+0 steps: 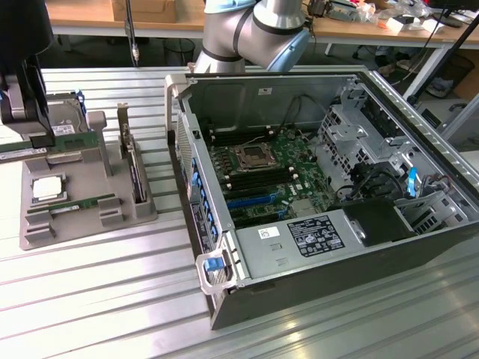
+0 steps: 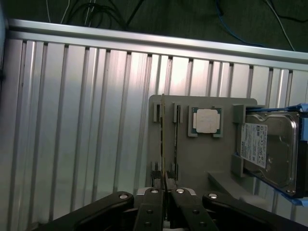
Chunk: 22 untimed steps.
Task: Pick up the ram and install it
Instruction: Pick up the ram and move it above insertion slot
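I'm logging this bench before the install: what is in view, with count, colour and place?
ram: one, green, clamped edge-on in the gripper at the tray
other ram: one, green, lying in a tray slot
processor: one, silver, on the tray
hard drive: one, silver with a white label, at the tray's edge
expansion card: one, with a metal bracket, upright in the tray
tray: one, grey, exterior view's left
computer case: one, black, open, exterior view's right
motherboard: one, green, inside the case
table: one, ribbed aluminium
gripper: one, black, shut on the ram
arm: one, grey, behind the case
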Available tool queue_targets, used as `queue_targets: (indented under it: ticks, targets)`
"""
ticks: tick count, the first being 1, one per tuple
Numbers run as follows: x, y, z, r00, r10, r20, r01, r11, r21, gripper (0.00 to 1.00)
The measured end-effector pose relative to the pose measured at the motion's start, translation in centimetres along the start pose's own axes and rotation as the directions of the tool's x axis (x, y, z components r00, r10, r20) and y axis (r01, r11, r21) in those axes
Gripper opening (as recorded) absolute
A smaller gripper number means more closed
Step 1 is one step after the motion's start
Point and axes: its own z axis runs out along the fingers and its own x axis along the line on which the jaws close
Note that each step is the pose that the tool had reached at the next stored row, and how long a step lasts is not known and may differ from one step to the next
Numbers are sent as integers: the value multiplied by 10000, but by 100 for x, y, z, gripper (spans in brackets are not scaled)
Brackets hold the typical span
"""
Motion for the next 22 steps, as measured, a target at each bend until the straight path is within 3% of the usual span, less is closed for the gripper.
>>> queue_targets:
  ticks: [22]
  targets:
    - [-4, 11, -226, 10000, 0, 0, 0, 10000, 0, 12]
